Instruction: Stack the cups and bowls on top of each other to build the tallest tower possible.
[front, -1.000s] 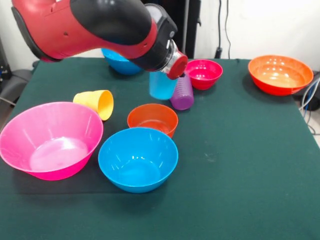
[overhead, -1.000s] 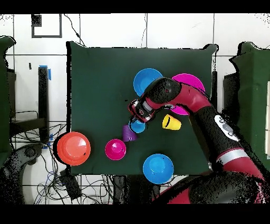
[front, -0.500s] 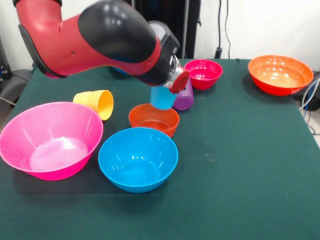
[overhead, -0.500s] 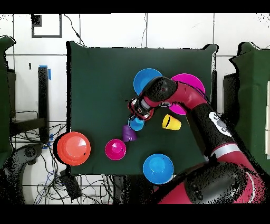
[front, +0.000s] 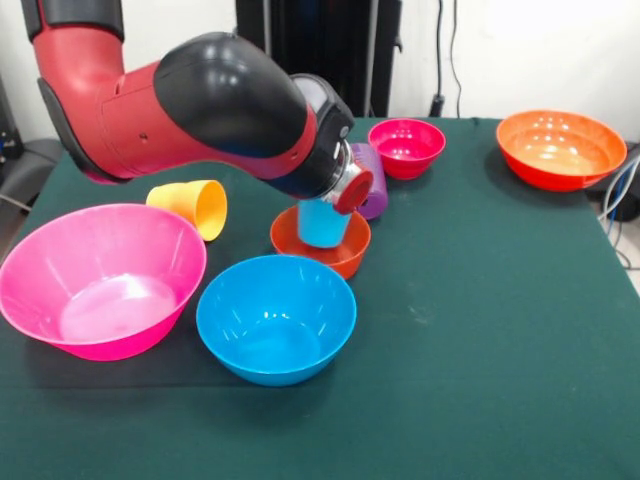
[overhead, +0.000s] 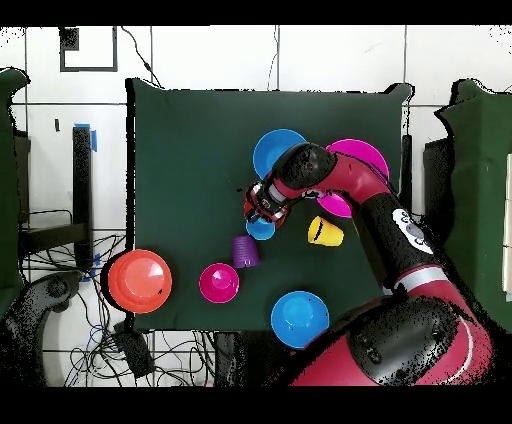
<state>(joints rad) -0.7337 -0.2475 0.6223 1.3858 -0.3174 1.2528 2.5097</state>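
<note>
The gripper (front: 322, 205) is hidden under the red and black wrist, and the light blue cup (front: 322, 224) hangs directly below it, so it appears to be clasping that cup, though the fingers themselves cannot be seen. The cup stands upright, its long axis vertical, with its lower end inside the small orange-red bowl (front: 335, 250); whether it touches the bowl's floor cannot be told. Just behind the wrist lies the ribbed purple cup (front: 372, 193), close to the orange-red bowl. Further back sits the small magenta bowl (front: 407, 147). In front of the orange-red bowl, nearly touching it, stands a medium blue bowl (front: 275, 318). Beside that is the big pink bowl (front: 100, 278), and the yellow cup (front: 192, 206) lies on its side, mouth toward the gripper. The wide orange bowl (front: 560, 148) sits well apart at the table's corner. The other blue bowl (overhead: 299, 317) shows only from overhead.
</note>
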